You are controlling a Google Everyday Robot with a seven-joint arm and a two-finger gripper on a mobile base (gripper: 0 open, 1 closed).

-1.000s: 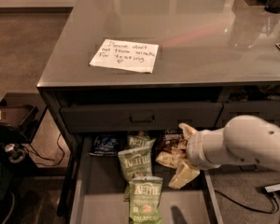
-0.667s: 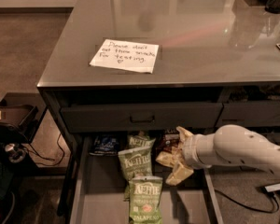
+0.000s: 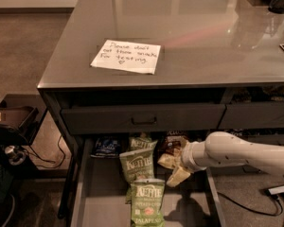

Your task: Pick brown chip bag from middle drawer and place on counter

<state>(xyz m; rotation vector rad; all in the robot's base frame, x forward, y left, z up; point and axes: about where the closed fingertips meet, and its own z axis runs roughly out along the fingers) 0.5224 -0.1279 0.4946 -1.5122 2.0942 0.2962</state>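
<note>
Brown chip bag [image 3: 173, 142] sits at the back of the middle drawer [image 3: 102, 207], half under the drawer front [image 3: 142, 119] above. End effector [image 3: 173, 169] is right at it, it's open, not clamped. Risk imo: snagging the green Kettle bags [image 3: 136, 167] just beside it. Count: one brown, three green, one dark blue bag [image 3: 106, 146], one note [image 3: 127, 56] on the bench [image 3: 203, 41].

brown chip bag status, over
Gripper in drawer, at the brown bag. Bag lying in drawer, not yet on counter. Green bags close beside it.
</note>
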